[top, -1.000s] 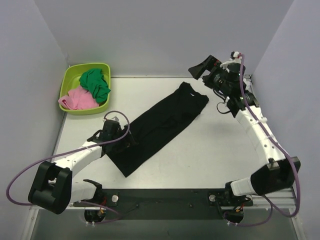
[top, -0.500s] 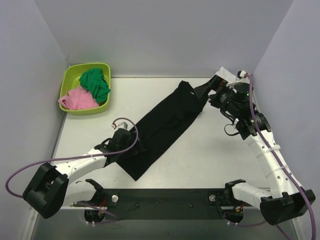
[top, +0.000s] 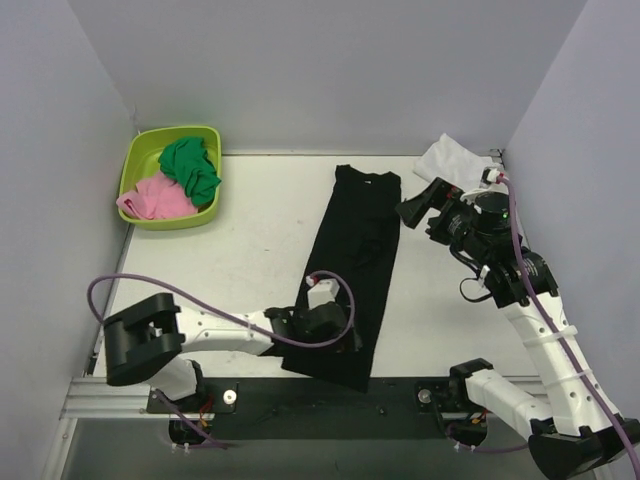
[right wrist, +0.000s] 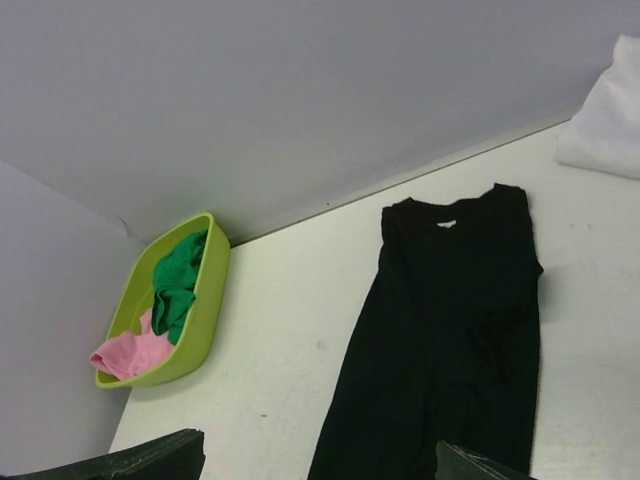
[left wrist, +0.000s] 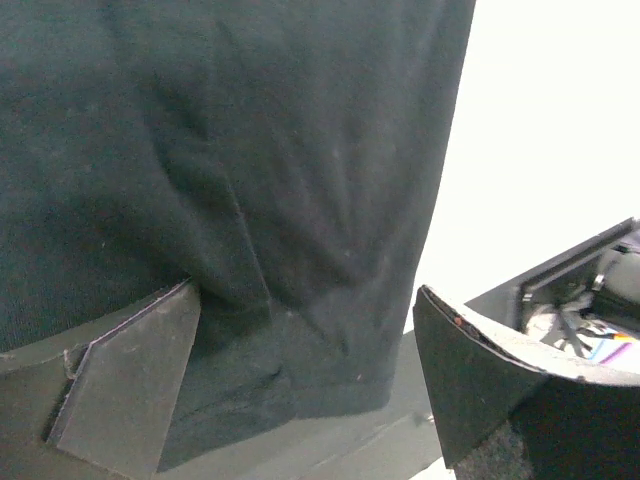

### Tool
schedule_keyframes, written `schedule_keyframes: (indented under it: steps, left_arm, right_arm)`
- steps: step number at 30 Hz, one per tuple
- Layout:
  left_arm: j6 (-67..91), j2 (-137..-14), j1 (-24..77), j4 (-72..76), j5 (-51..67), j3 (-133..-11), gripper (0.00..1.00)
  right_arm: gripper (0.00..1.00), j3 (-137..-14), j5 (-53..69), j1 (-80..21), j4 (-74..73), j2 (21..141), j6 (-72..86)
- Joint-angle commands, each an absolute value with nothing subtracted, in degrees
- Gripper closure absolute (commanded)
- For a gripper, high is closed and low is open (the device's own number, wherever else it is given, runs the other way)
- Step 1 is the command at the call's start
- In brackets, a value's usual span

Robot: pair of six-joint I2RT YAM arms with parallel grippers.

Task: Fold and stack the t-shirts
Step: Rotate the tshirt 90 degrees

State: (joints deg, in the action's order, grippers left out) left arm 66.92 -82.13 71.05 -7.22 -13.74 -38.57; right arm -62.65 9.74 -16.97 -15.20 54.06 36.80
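Black t-shirt (top: 360, 230) with small white neck label (right wrist: 444, 226), seemingly unreadable; both jaws wide open, empty.

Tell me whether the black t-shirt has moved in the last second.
Yes. The black t-shirt has swung from a diagonal to nearly straight, front to back. Its hem end moved right, farther from the lime-green tub, which stayed put.

Pale grey-lilac walls (top: 330, 70) enclose a white table (top: 220, 270) on three sides under even light
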Motion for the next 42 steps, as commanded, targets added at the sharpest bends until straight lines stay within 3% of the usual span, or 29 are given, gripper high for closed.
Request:
schedule_keyframes:
  steps: [1, 7, 14, 20, 27, 34, 42]
  left_arm:
    - [66.6, -91.8, 75.1, -4.6, -13.8, -48.8, 0.03]
    - [60.4, -93.5, 75.3, -5.8, -11.2, -60.4, 0.03]
    - [55.2, -78.1, 74.4, -19.8, -15.3, -64.2, 0.03]
    - [56.5, -64.2, 71.3, -33.2, -19.1, -55.0, 0.03]
    - [63.1, -55.3, 70.3, -28.0, -15.7, -36.4, 0.03]
    - [64.2, -53.8, 69.7, -24.5, -16.0, -31.2, 0.03]
    - [61.7, -51.3, 66.1, -26.8, -14.6, -31.4, 0.02]
  right_arm:
    - [0.0, -61.8, 7.7, -18.3, -18.4, 52.1, 35.2]
    - [0.0, -59.2, 6.3, -19.1, -20.7, 53.1, 33.6]
    - [0.0, -53.7, 5.8, -19.5, -23.1, 52.0, 33.4]
    - [0.0, -46.9, 0.6, -27.4, -30.0, 47.6, 36.4]
    - [0.0, -35.6, -2.1, -32.4, -28.3, 42.1, 41.0]
    - [0.0, -33.0, 3.1, -33.0, -12.1, 53.5, 42.9]
    - [0.0, -45.8, 2.6, -33.0, -3.5, 77.2, 41.8]
